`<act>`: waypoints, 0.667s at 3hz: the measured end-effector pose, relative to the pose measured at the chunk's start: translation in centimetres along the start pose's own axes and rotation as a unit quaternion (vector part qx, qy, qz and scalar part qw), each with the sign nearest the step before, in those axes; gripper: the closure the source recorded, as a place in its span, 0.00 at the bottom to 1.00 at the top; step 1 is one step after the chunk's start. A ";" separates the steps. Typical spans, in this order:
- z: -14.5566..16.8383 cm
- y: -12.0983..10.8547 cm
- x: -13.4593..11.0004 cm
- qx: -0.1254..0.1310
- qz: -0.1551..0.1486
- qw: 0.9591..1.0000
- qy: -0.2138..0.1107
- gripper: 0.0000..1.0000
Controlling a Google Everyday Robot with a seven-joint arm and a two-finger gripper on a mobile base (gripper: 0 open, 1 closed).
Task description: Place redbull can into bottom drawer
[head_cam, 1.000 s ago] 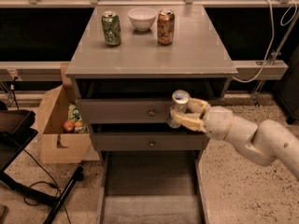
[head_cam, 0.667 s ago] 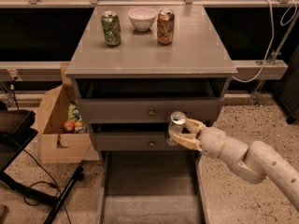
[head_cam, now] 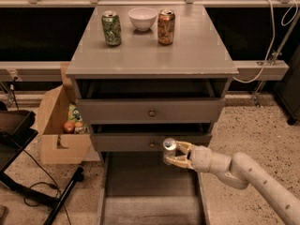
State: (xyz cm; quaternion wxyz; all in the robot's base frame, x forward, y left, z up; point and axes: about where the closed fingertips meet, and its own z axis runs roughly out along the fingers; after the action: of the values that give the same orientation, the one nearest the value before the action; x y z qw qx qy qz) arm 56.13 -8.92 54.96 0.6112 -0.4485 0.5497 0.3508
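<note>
My gripper (head_cam: 174,154) is shut on the redbull can (head_cam: 168,149), a slim silver can held upright. It hangs in front of the middle drawer's face, just above the back of the bottom drawer (head_cam: 150,191). The bottom drawer is pulled out: a wide shallow grey tray with low side rails. My white arm reaches in from the lower right.
A green can (head_cam: 111,28), a white bowl (head_cam: 142,18) and an orange-brown can (head_cam: 166,27) stand on the cabinet top. Two upper drawers with round knobs (head_cam: 151,112) are nearly closed. A cardboard box (head_cam: 58,125) with fruit sits at the left. A black stand is at lower left.
My gripper has carried the redbull can downward and a little left, from the top drawer's height to just above the open bottom drawer.
</note>
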 end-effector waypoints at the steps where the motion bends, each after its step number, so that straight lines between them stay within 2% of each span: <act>1: 1.4 1.4 7.2 -0.016 0.024 0.999 0.018 1.00; 2: 1.6 1.5 7.2 -0.017 0.024 0.999 0.016 1.00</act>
State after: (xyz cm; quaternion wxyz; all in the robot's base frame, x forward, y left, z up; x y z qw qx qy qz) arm 56.44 -7.36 47.56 0.5856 -0.4512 0.5642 0.3676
